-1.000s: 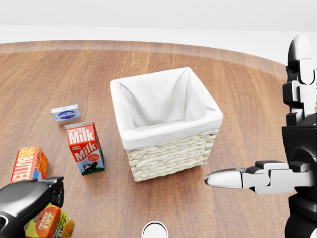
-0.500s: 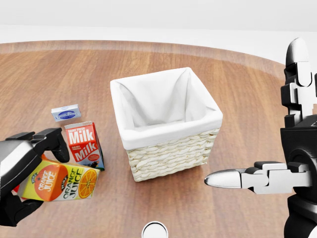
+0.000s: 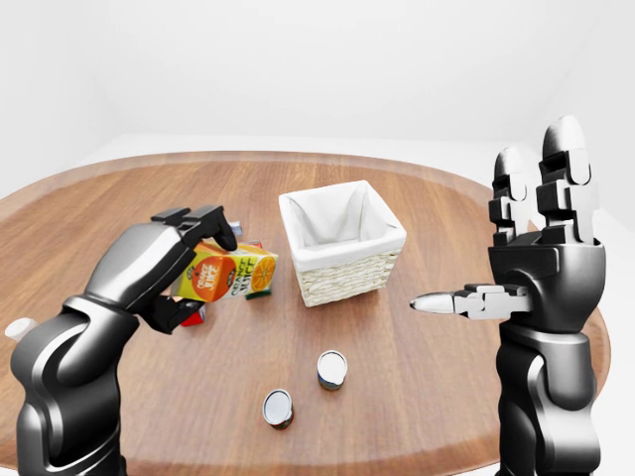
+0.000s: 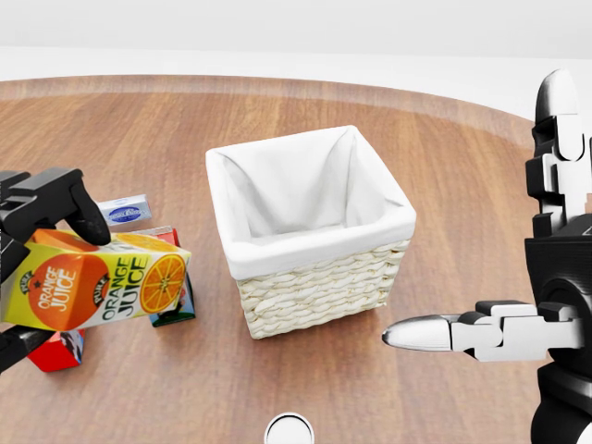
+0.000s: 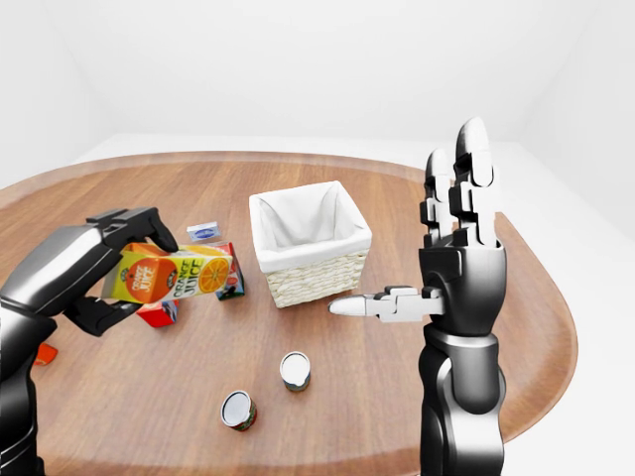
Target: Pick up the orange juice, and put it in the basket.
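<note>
Nearest the desk's (image 5: 327, 436) near edge, two cans lie apart from each other: one (image 5: 238, 410) closer to that edge, the other (image 5: 295, 370) a little farther in. The right hand (image 5: 451, 258) is raised over the desk's right side, fingers (image 5: 474, 174) straight up and spread, thumb pointing toward the basket; it holds nothing and has not shifted.

The left hand (image 3: 164, 268) is clamped on the juice (image 4: 92, 279), fingers over the top and thumb beneath. The carton lies on its side in the air, clear of the wood. Half a second ago it hung lower in the head view; a second ago it was only just leaving the desk at the bottom left corner of that view. Now it is higher and covers most of the milk (image 4: 176, 301), which stands just left of the basket (image 4: 314, 277). A red carton (image 4: 57, 350) lies below the hand.

Farther in, a small blue-and-white box (image 4: 127, 211) rests flat. The basket sits near the desk's middle, its white liner empty and unmoved.
</note>
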`<state>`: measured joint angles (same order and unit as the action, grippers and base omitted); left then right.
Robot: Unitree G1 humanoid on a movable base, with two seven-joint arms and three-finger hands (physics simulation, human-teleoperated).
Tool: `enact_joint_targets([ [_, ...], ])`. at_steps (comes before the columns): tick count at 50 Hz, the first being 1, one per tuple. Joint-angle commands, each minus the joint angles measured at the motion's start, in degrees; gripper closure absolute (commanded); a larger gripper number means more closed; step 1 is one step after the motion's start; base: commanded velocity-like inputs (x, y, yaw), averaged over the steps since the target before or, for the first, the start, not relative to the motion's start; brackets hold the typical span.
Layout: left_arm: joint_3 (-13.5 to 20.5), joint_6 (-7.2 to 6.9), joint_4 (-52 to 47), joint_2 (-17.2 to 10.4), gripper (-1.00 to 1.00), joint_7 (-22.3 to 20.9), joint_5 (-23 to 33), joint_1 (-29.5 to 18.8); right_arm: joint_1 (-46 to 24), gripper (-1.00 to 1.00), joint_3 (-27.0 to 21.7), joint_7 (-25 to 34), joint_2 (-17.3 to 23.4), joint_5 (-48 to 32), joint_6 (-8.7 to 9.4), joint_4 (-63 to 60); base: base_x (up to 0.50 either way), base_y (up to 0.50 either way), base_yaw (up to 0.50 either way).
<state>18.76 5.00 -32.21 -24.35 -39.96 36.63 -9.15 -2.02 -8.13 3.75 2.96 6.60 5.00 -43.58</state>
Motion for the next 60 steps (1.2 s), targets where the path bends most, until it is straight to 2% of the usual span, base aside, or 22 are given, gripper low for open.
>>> enact_joint_targets([
  [1, 2.38, 0.0, -2.05, -2.73, 1.0, -0.04, -5.0, -3.57, -0.09, -1.0, 0.16, -0.09, -0.01, -0.12, 0.0, -0.02, 0.0, 0.0, 0.0],
  [12, 0.22, 0.0, -3.44, -7.67, 1.0, -0.04, -8.85, -13.79, -0.04, -1.0, 0.42, -0.08, -0.09, -0.25, 0.0, -0.1, 0.0, 0.0, 0.0],
  [14, -0.4, 0.0, -4.06, -11.15, 1.0, -0.04, -10.79, -16.32, 0.05, -1.0, 0.55, -0.02, -0.17, -0.28, 0.0, 0.12, 0.0, 0.0, 0.0],
  [19, -1.37, 0.0, -4.88, -15.0, 1.0, -0.04, -13.43, -20.78, 0.17, -1.0, 0.72, 0.03, -0.19, -0.39, 0.0, -0.12, 0.0, 0.0, 0.0],
  [22, -1.99, 0.0, -4.51, -15.77, 1.0, -0.04, -13.7, -22.69, 0.17, -1.0, 0.9, 0.02, -0.25, -0.53, 0.0, 0.14, 0.0, 0.0, 0.0],
  [24, -2.82, 0.0, -3.68, -14.79, 1.0, -0.04, -13.29, -25.29, 0.32, -1.0, 1.07, 0.11, -0.31, -0.68, 0.0, 0.12, 0.0, 0.0, 0.0],
  [30, -5.29, 0.0, -2.07, -15.18, 1.0, -0.04, -12.98, -28.53, 0.31, -1.0, 1.05, 0.12, -0.35, -0.61, 0.0, -0.01, 0.0, 0.0, 0.0],
  [33, -6.96, 0.0, 0.82, -16.25, 1.0, -0.04, -13.35, -32.75, 0.42, -1.0, 1.23, 0.24, -0.44, -0.62, 0.0, 0.26, 0.0, 0.0, 0.0],
  [37, -9.57, 0.0, 4.65, -16.31, 1.0, -0.04, -13.1, -39.24, 0.54, -1.0, 1.45, 0.29, -0.46, -0.82, 0.0, 0.17, 0.0, 0.0, 0.0],
  [41, -11.03, 0.0, 8.68, -13.41, 1.0, -0.04, -10.96, -43.44, 0.65, -1.0, 1.57, 0.36, -0.51, -0.85, 0.0, 0.03, 0.0, 0.0, 0.0],
  [44, -12.14, 0.0, 13.47, -8.55, 1.0, -0.04, -7.66, -46.88, 0.56, -1.0, 1.53, 0.35, -0.57, -0.77, 0.0, 0.4, 0.0, 0.0, 0.0],
  [48, -13.92, 0.0, 20.83, -3.51, 1.0, -0.04, -2.57, -49.68, 0.43, -1.0, 1.34, 0.39, -0.47, -0.72, 0.0, 0.21, 0.0, 0.0, 0.0],
  [55, -16.2, 0.0, 34.52, 1.53, 1.0, -0.04, 4.66, -54.9, 0.52, -1.0, 1.58, 0.33, -0.52, -0.62, 0.0, -0.04, 0.0, 0.0, 0.0],
  [60, -17.11, 0.0, 41.8, 3.76, 1.0, -0.04, 8.22, -57.61, 0.23, -1.0, 1.1, 0.35, -0.42, -0.26, 0.0, 0.19, 0.0, 0.0, 0.0],
])
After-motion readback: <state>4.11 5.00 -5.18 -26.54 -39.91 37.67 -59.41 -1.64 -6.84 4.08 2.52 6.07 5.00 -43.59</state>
